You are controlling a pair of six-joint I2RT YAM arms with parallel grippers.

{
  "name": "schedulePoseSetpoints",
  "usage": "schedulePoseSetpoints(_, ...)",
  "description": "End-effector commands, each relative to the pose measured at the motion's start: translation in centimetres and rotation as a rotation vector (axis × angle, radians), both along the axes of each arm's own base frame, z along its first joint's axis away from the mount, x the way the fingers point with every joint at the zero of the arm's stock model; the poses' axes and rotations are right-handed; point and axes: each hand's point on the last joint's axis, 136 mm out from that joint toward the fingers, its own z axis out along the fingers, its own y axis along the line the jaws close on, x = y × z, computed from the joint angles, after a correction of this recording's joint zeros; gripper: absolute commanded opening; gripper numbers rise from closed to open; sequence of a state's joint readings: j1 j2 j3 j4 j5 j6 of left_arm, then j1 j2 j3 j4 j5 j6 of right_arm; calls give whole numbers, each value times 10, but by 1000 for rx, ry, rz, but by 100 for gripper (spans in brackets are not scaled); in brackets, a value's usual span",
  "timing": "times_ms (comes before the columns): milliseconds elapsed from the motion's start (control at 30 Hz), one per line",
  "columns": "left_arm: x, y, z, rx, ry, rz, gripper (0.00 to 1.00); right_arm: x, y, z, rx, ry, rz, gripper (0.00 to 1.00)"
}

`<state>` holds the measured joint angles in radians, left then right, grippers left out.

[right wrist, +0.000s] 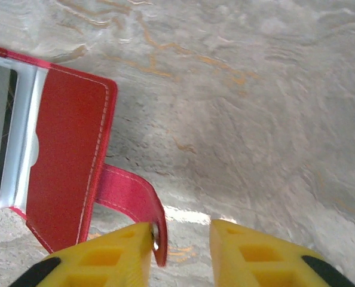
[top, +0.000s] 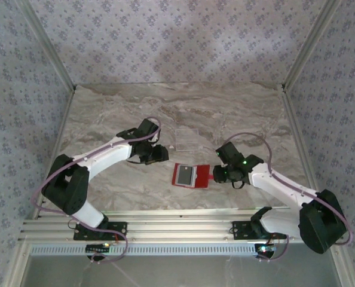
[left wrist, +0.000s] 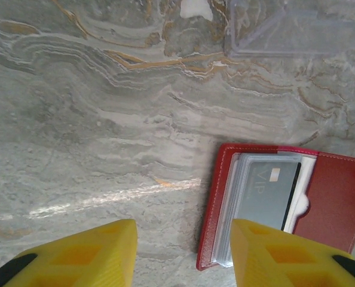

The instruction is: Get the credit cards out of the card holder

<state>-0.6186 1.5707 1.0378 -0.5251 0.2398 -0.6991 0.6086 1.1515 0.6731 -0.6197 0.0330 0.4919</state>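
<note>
**Card holder open on table, cards not yet out**

The card holder (top: 199, 177) lies opened flat on the marble table (top: 118, 113), near the middle and between the two arms. Its red flap is on the right arm's side and its pale inner panel on the left arm's side.

In the left wrist view I can see a grey credit card (left wrist: 264, 194) marked "VIP", with a dark band along one edge. It is tucked in the clear sleeve (left wrist: 237, 197) of the holder. I cannot tell whether more cards lie under it.

The left gripper (left wrist: 183, 239) is released, its yellow fingers (left wrist: 76, 257) spread wide and nothing between them. It hangs over bare table just beside the holder's outer edge. The finger on the right of that view overlaps the holder's near corner; I cannot tell whether they touch.

The right gripper (right wrist: 181, 233) is also parted and not clenched. The snap tab (right wrist: 129, 194) sticks out from the red flap, and its tip reaches into the gap. There it lies against the inner face of the finger on the left of that view. The other finger is apart from it.

The clear tray (left wrist: 285, 30) sits on the table beyond the holder, apart from it.
</note>
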Motion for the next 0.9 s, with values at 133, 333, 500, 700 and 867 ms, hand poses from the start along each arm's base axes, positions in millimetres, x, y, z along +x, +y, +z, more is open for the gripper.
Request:
schedulePoseSetpoints(133,-3,-30,9,-95,-11,-71,43,-1,-25,52,-72,-69,-182,41)
schedulePoseSetpoints(333,-6,-50,0,-100,4,-102,39,15,22,99,86,-124,-115,41)
schedulePoseSetpoints(500,-6,-59,-10,-99,15,-119,35,32,101,101,356,-56,1,39)
schedulePoseSetpoints(700,-5,-58,-18,-73,25,-128,35,37,94,39,220,60,-37,34)
schedulePoseSetpoints(867,-5,-56,-23,-45,37,-157,35,40,66,-6,106,96,-108,33)
